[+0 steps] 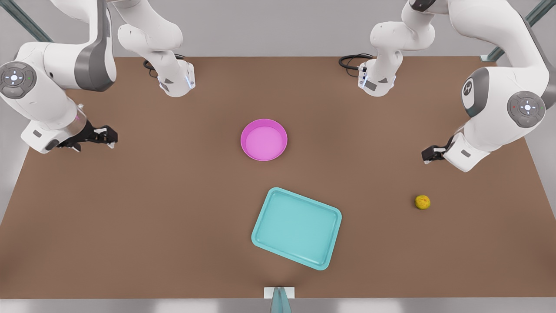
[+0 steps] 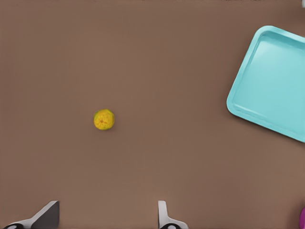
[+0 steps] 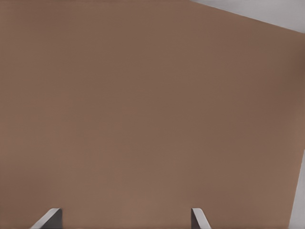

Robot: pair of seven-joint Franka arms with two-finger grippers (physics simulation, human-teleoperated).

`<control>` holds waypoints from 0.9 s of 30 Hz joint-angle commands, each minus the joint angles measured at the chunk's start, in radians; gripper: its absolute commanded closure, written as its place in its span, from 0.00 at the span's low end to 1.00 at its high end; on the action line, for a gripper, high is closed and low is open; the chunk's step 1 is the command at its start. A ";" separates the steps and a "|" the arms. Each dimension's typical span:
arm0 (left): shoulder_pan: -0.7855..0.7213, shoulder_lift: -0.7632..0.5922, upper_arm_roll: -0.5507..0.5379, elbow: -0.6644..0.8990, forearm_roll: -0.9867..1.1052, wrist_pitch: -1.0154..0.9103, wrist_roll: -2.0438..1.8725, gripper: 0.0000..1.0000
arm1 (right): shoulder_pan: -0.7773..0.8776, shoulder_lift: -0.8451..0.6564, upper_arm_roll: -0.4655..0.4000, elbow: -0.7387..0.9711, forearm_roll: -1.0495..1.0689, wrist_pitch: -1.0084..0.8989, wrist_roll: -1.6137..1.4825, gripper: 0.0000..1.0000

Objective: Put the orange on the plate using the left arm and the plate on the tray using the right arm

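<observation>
The small yellow-orange orange (image 1: 422, 201) lies on the brown table toward the front view's right, also seen as the orange (image 2: 104, 119) in the left wrist view. My left gripper (image 1: 430, 154) hovers open just behind it, its fingertips (image 2: 47, 213) spread wide with nothing between them. The pink plate (image 1: 263, 140) sits at the table's middle. In front of it lies the turquoise tray (image 1: 296, 227), whose corner (image 2: 269, 81) the left wrist view catches. My right gripper (image 1: 108, 135) hangs open at the front view's left, over bare table, with its fingertips (image 3: 198, 217) apart.
Both arm bases (image 1: 176, 80) (image 1: 377, 82) stand at the table's far edge with black cables beside them. A small white bracket (image 1: 279, 292) sits at the near edge. The table's edge (image 3: 267, 12) shows in the right wrist view.
</observation>
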 commanded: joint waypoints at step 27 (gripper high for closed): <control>0.126 0.482 0.118 -0.265 -0.003 0.704 0.250 0.00 | -0.028 0.091 -0.005 0.035 0.029 -0.031 -0.045 0.00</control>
